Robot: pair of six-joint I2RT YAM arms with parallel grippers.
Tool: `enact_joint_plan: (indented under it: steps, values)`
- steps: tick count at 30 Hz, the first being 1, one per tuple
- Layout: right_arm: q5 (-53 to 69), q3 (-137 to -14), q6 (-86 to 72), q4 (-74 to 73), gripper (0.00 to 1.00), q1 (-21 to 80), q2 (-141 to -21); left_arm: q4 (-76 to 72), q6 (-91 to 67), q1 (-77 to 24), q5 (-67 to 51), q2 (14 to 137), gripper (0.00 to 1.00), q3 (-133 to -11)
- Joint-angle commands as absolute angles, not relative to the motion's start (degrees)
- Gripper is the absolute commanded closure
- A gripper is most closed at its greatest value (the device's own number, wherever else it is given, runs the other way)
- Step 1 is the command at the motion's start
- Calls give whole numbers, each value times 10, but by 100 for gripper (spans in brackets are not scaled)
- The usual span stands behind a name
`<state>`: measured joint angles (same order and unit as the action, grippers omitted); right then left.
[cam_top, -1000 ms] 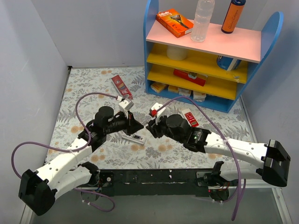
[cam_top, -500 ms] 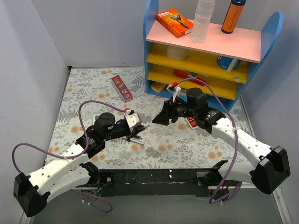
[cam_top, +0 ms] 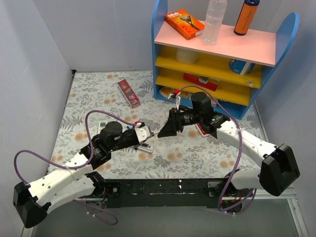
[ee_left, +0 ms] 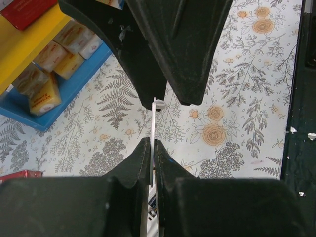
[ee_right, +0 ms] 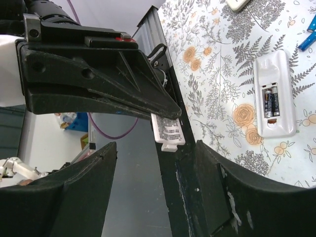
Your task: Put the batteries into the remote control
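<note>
While flat, remote near left gripper

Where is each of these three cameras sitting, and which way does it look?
Top: above and behind the arms, looking down on the table and shelf; the left arm and right arm show.
Left wrist: on the left arm, looking past its left pincer, shut on a thin white cover, toward the right pincer.
Right wrist: on the right arm, looking between its open fingers at the remote control with batteries inside.
Shared: both wrist views show the white cover.
</note>
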<state>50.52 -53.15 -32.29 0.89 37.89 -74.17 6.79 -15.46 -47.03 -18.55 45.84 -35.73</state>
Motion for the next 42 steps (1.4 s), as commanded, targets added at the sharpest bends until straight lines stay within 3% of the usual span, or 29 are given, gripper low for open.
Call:
enact_joint_plan:
  steps: [1,33,39,42]
  values:
    - [537,-550,-340,54,29,376,-755,46,-140,-480,-182,442,100,-362]
    - [568,-554,-375,109,44,377,-783,40,-136,-490,-184,451,100,-352]
    - [566,-551,-374,108,57,377,-787,40,-134,-492,-181,451,100,-350]
    - [567,-552,-370,105,69,377,-791,41,-134,-492,-176,450,100,-347]
